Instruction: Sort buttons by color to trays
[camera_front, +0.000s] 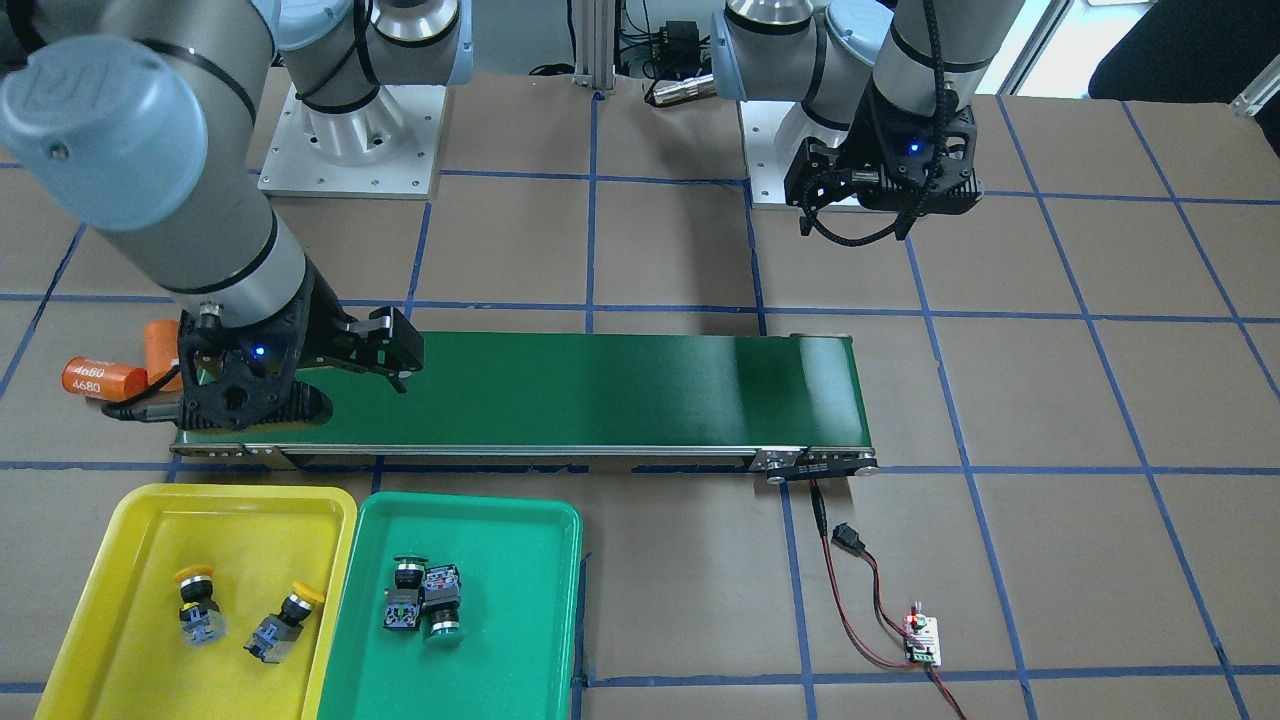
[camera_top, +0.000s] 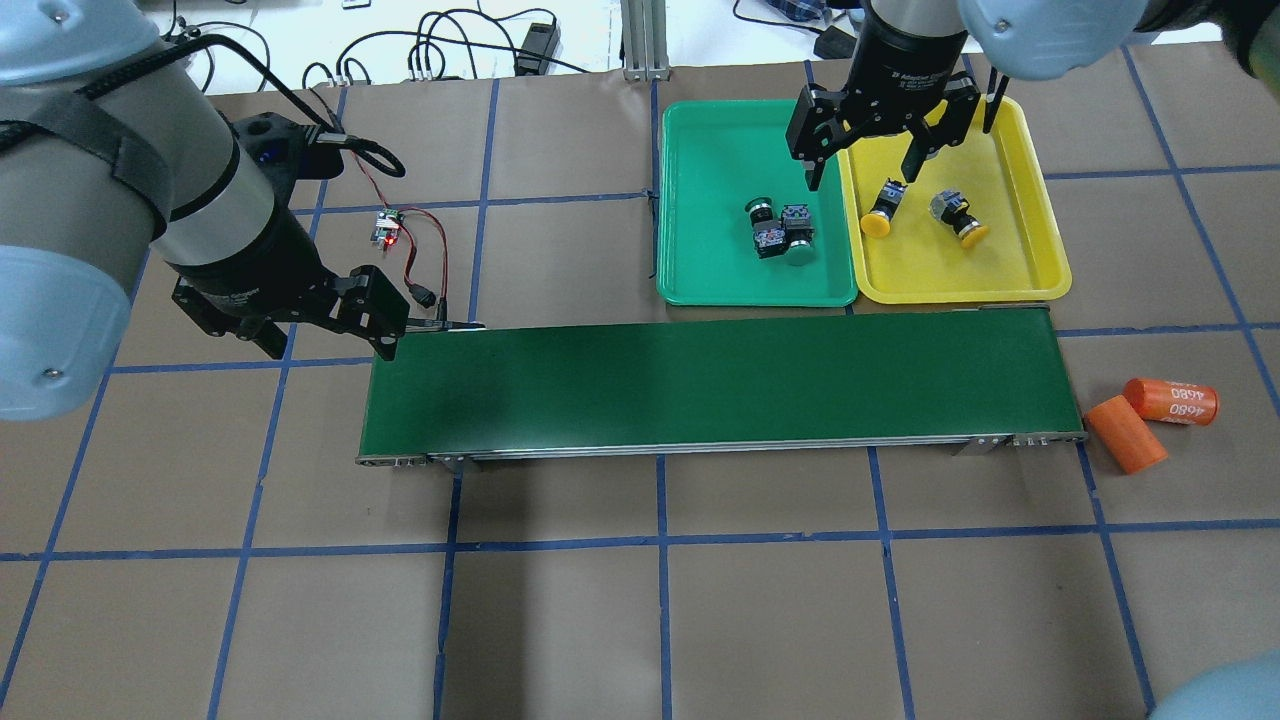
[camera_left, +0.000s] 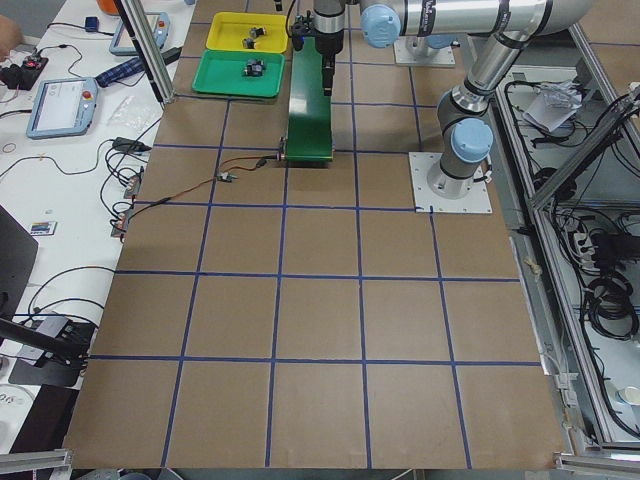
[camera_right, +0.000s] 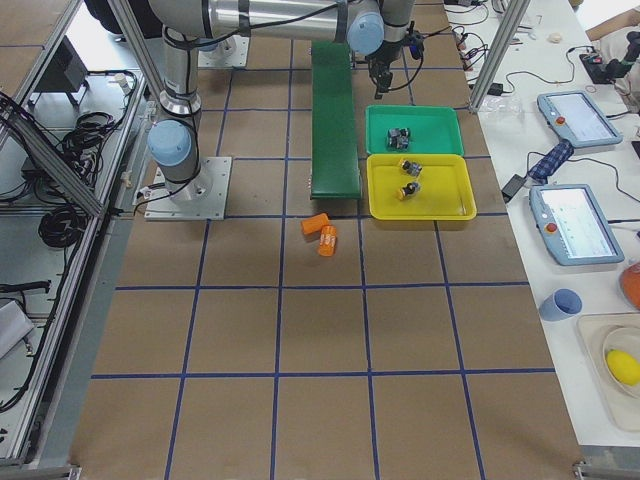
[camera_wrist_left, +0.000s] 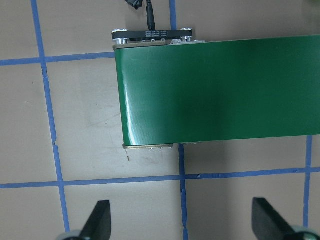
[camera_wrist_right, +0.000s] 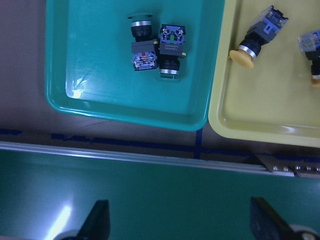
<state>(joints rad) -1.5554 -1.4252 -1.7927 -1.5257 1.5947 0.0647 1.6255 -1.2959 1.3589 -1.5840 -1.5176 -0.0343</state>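
Note:
Two green-capped buttons (camera_top: 765, 225) (camera_top: 797, 235) lie side by side in the green tray (camera_top: 700, 150). Two yellow-capped buttons (camera_top: 880, 210) (camera_top: 958, 215) lie apart in the yellow tray (camera_top: 1030, 200). The right wrist view shows the green pair (camera_wrist_right: 142, 42) (camera_wrist_right: 171, 50) and the yellow ones (camera_wrist_right: 255, 37) (camera_wrist_right: 312, 50). My right gripper (camera_top: 865, 165) is open and empty, high over the belt's end beside the trays; it also shows in its wrist view (camera_wrist_right: 182, 225). My left gripper (camera_top: 330, 335) is open and empty above the table at the belt's other end (camera_wrist_left: 182, 225).
A long dark-green conveyor belt (camera_top: 700, 380) runs across the middle with nothing on it. Two orange cylinders (camera_top: 1170, 400) (camera_top: 1125, 435) lie off its right end. A small control board (camera_top: 388, 228) with red-black wires sits by its left end.

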